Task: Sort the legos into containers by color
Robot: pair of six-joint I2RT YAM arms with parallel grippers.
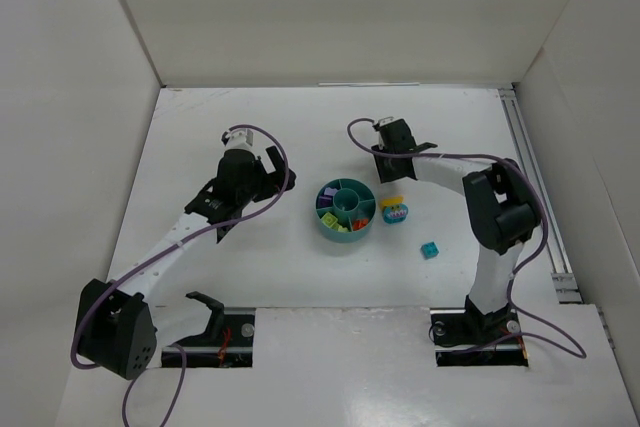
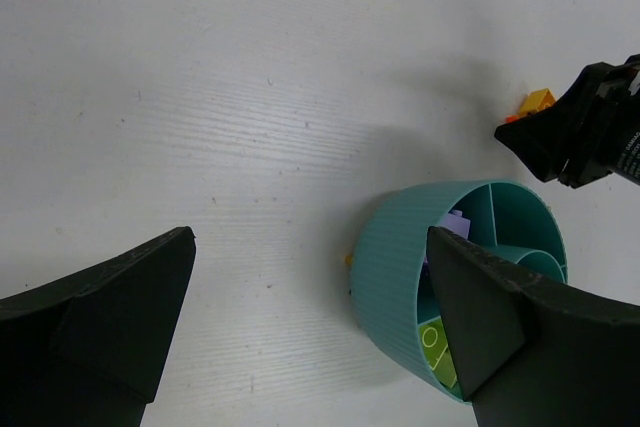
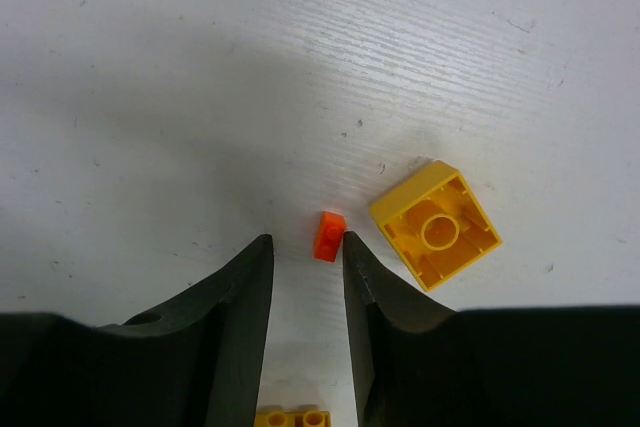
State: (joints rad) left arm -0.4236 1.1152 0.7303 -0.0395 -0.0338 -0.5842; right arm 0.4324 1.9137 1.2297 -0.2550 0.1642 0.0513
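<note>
While the small orange brick (image 3: 329, 236) lies on the table (image 3: 150, 67), it sits at the mouth of the right gripper (image 3: 307, 239), whose jaws stand narrowly apart and clamp nothing. Yellow brick (image 3: 435, 224) upside down, just beside it. Teal dish (image 2: 390, 277) near. Left gripper (image 2: 310, 317) spread wide, empty, close to the dish.

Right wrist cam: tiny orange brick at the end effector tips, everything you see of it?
The orange brick is a tiny oblong of shiny red-orange plastic, far smaller than the yellow brick beside it and clear of it. It lies flat on the white table, at the mouth of the right end effector, close against one fingertip; contact cannot be told. The jaws stand apart, not gripping it. Studs are too small to make out.
</note>
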